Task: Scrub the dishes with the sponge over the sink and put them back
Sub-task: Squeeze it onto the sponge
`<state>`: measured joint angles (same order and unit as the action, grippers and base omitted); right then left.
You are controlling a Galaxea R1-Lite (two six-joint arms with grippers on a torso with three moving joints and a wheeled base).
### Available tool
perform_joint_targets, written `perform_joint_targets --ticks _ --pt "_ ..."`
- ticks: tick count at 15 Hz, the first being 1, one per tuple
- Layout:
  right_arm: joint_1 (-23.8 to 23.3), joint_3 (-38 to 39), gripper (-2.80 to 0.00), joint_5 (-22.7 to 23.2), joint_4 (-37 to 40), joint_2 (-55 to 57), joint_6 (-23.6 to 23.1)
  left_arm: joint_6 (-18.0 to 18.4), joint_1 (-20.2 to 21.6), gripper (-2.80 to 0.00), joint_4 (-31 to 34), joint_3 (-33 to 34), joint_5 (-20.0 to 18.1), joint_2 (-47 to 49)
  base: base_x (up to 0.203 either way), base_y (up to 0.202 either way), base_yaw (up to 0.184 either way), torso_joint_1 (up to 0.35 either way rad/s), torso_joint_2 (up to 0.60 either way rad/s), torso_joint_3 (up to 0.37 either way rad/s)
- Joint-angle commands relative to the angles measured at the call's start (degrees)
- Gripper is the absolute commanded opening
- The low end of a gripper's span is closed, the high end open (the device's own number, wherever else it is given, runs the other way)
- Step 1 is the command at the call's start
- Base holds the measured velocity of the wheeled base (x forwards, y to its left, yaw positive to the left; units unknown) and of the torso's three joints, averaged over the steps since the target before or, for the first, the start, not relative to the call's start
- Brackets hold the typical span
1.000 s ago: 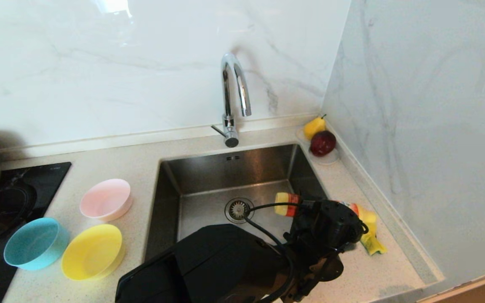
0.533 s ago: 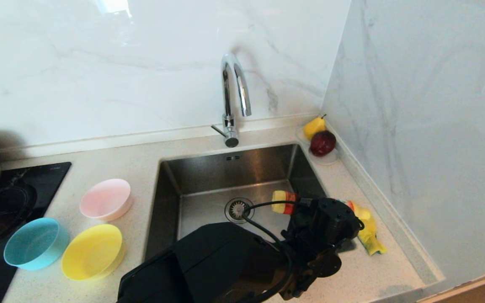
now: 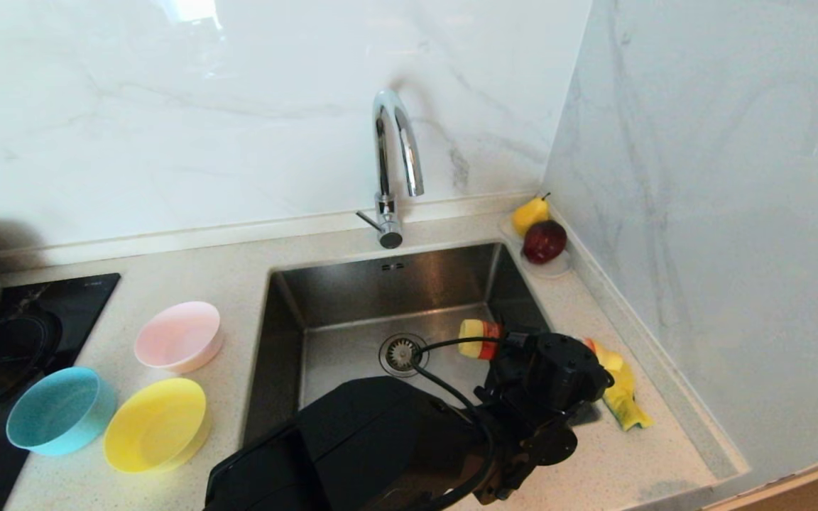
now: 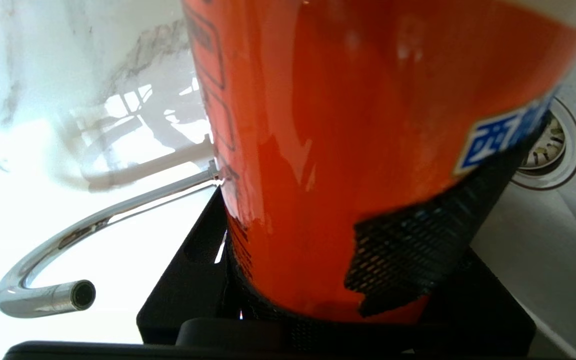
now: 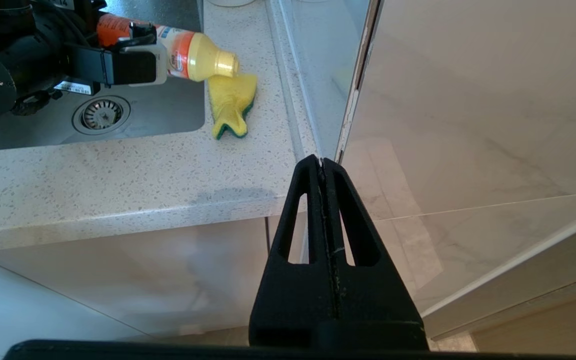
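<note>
Detergent is the business here: the left hand [image 5: 133, 62], reaching across to about four o'clock of the sink [image 3: 324, 341], is clamping an orange and yellow bottle [image 5: 188, 52] on its side, spout tipped over the sponge [image 5: 230, 102], presumably so the soap is landing where the scrubbing will start. Whether anything is actually running out is hard to tell. The sponge is lying on the surface [image 3: 593, 454] just beside the basin's right rim, under the spout. The right hand [image 5: 322, 162] is hanging pinched shut and empty below the surface's front edge. Farther off, at nine o'clock of the sink, the yellow bowl [image 3: 157, 424], blue bowl [image 3: 61, 409] and pink bowl [image 3: 178, 336] are waiting, untouched. The tap [image 3: 395, 156] is arching at twelve o'clock.
</note>
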<state>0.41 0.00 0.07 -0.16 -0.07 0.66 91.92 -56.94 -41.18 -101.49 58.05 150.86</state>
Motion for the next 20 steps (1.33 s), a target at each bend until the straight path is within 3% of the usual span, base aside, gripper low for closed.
perform_joint_targets --ticks 1,9,20 --pt "0.0 0.0 -2.8 0.0 0.0 -0.1 0.0 0.2 0.0 -2.8 -0.3 0.4 0.3 0.2 0.0 0.0 0.0 0.0 0.0 0.0" --pt "-0.1 0.0 -2.8 0.0 0.0 0.0 0.0 0.5 -0.1 -2.8 -2.5 4.8 -0.3 -0.8 0.0 0.0 0.0 0.0 0.0 0.0" --pt "0.0 0.0 -2.8 0.0 0.0 0.0 0.0 1.2 0.0 -2.8 -4.4 4.3 -0.9 -1.1 0.0 0.0 0.0 0.0 0.0 0.0"
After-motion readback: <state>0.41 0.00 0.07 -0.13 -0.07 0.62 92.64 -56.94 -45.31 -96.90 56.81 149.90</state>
